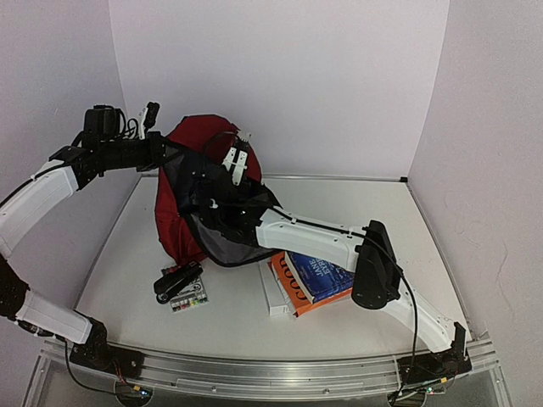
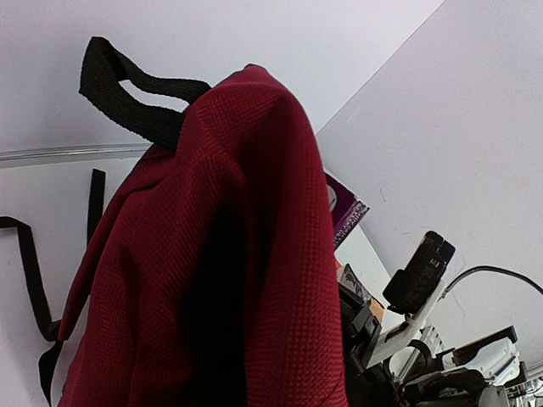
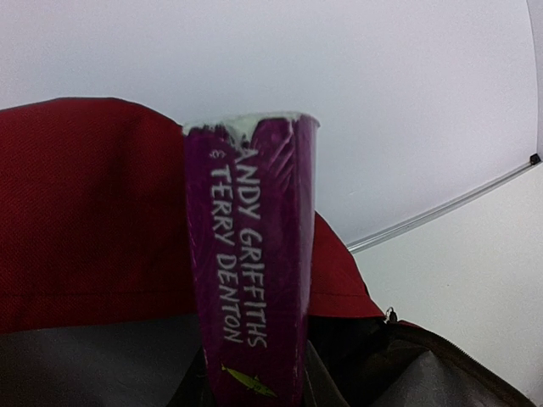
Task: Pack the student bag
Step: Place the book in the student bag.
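The student bag (image 1: 172, 222), dark red with a grey lining (image 3: 93, 365), stands at the back left and fills the left wrist view (image 2: 212, 280). My left gripper (image 1: 155, 146) is at the bag's upper left edge and holds it up; its fingers are hidden by fabric. My right gripper (image 1: 219, 192) is at the bag's open mouth, shut on a purple book (image 3: 250, 254) with "Andy Griffiths & Terry Denton" on its spine. The book stands upright over the opening, against the red back panel (image 3: 93, 212). A corner of the book shows past the bag in the left wrist view (image 2: 346, 209).
A stack of books (image 1: 322, 275), blue on orange, lies right of the bag under my right arm, with a white book (image 1: 275, 295) beside it. A black stapler-like item and a colour set (image 1: 182, 290) lie in front of the bag. Walls close the back and sides.
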Tool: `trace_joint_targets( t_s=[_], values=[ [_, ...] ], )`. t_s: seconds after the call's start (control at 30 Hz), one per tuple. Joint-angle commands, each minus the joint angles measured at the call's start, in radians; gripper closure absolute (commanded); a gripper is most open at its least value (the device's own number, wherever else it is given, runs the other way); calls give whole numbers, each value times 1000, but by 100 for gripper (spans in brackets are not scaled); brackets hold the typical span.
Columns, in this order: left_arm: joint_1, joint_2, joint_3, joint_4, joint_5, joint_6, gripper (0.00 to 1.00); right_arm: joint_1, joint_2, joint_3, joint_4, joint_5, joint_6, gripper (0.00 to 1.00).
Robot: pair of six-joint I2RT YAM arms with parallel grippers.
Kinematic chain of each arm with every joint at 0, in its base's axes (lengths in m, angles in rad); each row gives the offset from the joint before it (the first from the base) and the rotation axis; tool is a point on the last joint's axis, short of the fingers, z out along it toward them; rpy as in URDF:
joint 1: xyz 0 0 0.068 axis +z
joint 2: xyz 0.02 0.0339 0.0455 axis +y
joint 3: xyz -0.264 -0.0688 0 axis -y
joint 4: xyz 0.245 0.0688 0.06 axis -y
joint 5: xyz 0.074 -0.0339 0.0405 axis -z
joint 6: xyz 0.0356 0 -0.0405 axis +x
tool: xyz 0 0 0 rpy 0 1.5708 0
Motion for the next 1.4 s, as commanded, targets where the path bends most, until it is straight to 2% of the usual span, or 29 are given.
trace_joint_targets(
  t_s=[0.0,0.2,0.37,0.53,0.63,0.8,0.97,1.17,1.37],
  values=[
    [1,9,2,64,66,-20,100,-4,2,26,182,-76,49,100],
    [1,15,1,77,82,-27,100,0,21,28,228,-148,113,95],
    [1,18,24,61,35,-28,100,23,2,-32,229,-175,93,89],
    [3,2,29,50,-18,-25,100,46,-71,-133,240,-193,53,71],
    [3,-2,36,37,-33,-19,100,58,-100,-168,258,-220,10,54],
    [5,-7,44,14,-55,-10,100,64,-153,-251,329,-386,-46,28],
    [10,-16,44,-6,-86,-5,100,64,-235,-329,358,-462,-107,13],
    [25,-24,44,-22,-109,-7,100,65,-406,-498,359,-476,-173,2],
    [42,-32,49,-35,-122,-6,100,64,-601,-709,338,-426,-238,2]
  ],
)
